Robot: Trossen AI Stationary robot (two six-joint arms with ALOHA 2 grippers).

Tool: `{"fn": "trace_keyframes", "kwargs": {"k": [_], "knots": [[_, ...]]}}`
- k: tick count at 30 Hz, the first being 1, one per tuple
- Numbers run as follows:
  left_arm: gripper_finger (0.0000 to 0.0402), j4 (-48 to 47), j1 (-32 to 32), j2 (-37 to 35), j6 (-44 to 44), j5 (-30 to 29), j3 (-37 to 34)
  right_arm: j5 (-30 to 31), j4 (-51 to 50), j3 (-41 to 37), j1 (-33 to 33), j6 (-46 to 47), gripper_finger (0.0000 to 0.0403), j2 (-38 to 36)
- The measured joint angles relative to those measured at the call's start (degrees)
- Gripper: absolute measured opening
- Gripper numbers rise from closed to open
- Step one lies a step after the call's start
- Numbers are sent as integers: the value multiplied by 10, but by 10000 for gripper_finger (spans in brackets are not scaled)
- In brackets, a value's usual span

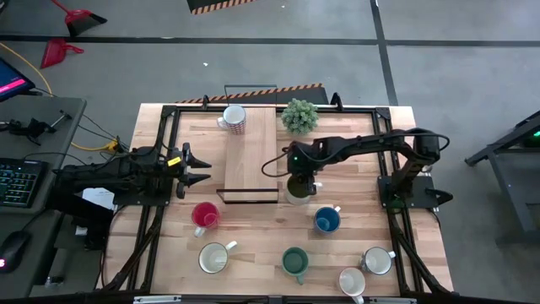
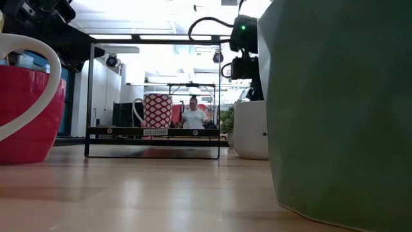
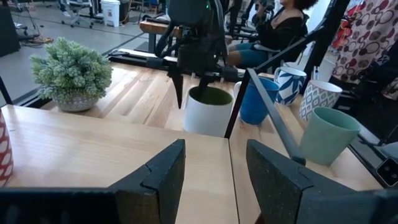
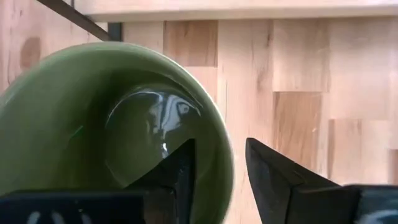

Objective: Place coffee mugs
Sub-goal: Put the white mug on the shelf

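A mug, white outside and olive green inside [image 1: 297, 191] [image 4: 93, 124], stands on its base on the table just right of the wooden board [image 1: 251, 152]. My right gripper [image 4: 219, 145] [image 1: 300, 176] hangs over it, pointing steeply down and open. One finger [image 4: 180, 177] is inside the mug's mouth and the other [image 4: 277, 180] is outside its rim, touching nothing that I can see. My left gripper [image 1: 199, 169] [image 3: 214, 165] waits open at the table's left side, pointing level toward the board. A red-patterned mug [image 1: 234, 118] stands on the board's far end.
On the near half of the table stand a red mug [image 1: 205, 215], a blue mug [image 1: 326, 219], a teal mug [image 1: 294, 262] and three white mugs [image 1: 214, 257] [image 1: 377, 260] [image 1: 351, 281]. A small potted plant [image 1: 299, 116] sits at the far edge. A person sits beyond the table [image 3: 280, 31].
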Motion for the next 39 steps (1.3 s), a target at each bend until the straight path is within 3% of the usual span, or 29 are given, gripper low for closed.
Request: {"fn": "trace_keyframes", "kwargs": {"k": [8,15,20,31,39], "knots": [[158,-10,0,0,-5,0,0,3,-2,0,-2,35,114,11],[158,-11,0,0,-5,0,0,13,-7,0,-2,58,11,11],[158,-19,0,0,-5,0,0,36,-58,19,-2,63,4,6],[158,-19,0,0,-1,0,-2,163,-151,160,-18,34,1,-29],[158,-19,0,0,-4,0,-2,163,-108,221,-86,10,1,-28]]}}
